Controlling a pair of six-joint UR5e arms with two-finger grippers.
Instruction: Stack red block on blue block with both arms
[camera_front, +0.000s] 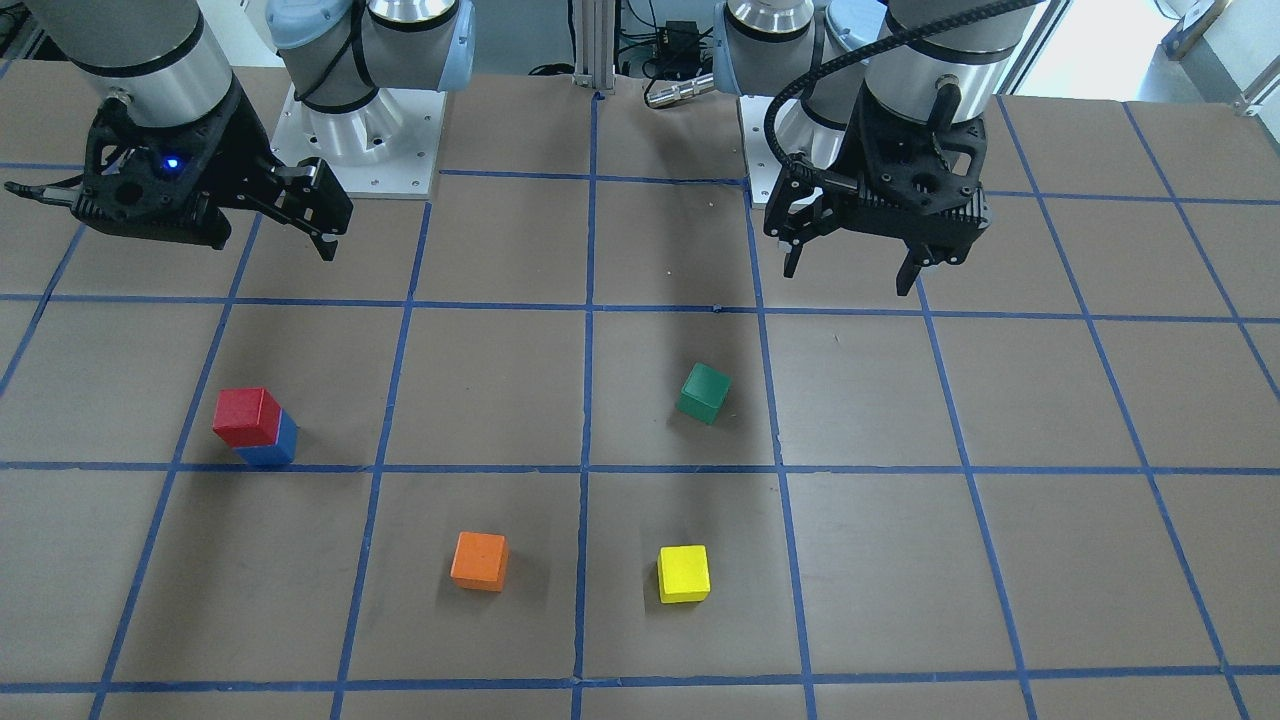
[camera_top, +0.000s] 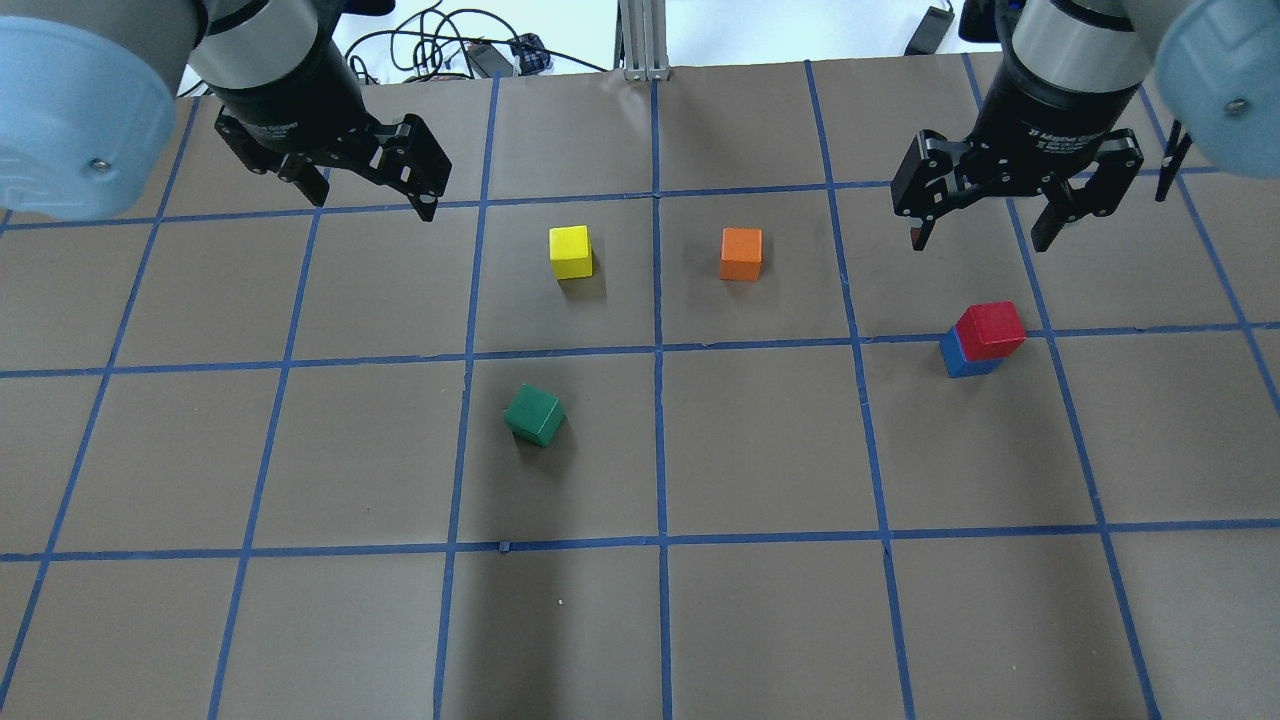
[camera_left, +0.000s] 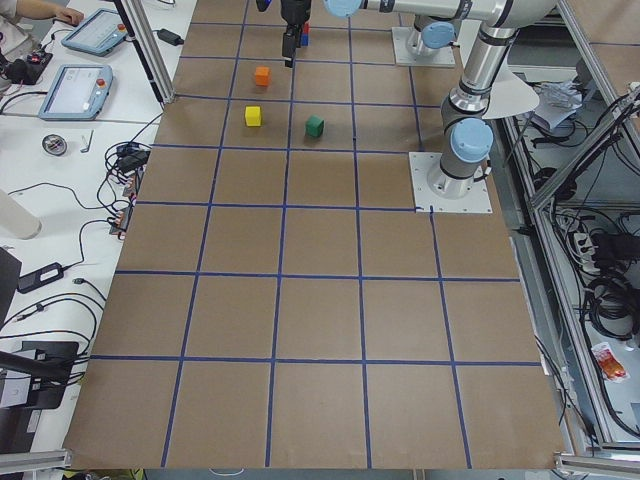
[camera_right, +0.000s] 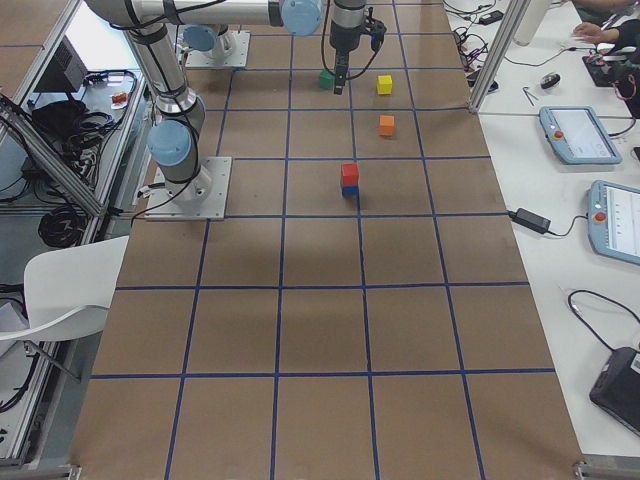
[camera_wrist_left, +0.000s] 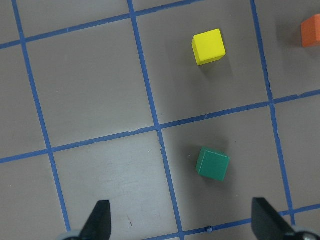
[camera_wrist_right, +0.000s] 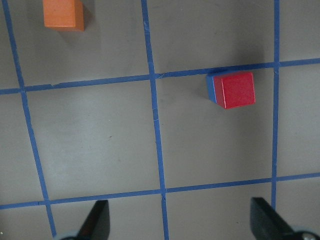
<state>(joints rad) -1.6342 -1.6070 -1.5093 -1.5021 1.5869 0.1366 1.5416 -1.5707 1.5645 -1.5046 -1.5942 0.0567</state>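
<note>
— Red block (camera_top: 990, 328) first, since it's closest to the right gripper (camera_top: 980, 238): where does it sit?

— Squarely on the blue block (camera_top: 958, 358), with the faces nearly flush. The right wrist camera shows only a blue sliver along one side. The pair lies below that gripper and apart from it, toward one finger's side, and nothing is between the fingers.

— And the jaws?

— Spread wide and empty. The left gripper (camera_front: 848, 278) is the same, spread and holding nothing, and it is well apart from the stack.

— Which arm is nearer if the stack needs a touch?

— The right one, easily. They're cubes, so there's no long axis to line up with. I'd judge the stacking done. Both arms are already drawn back, and the risk in any further move is sweeping low across the stack.

— Further out from the right gripper?

— The orange block (camera_top: 741, 253), off its other finger's side and well apart from the stack. Beyond that, near the left gripper, are the green block (camera_top: 535, 415) and the yellow block (camera_top: 570, 252), each alone on the table (camera_top: 760, 450).
</note>
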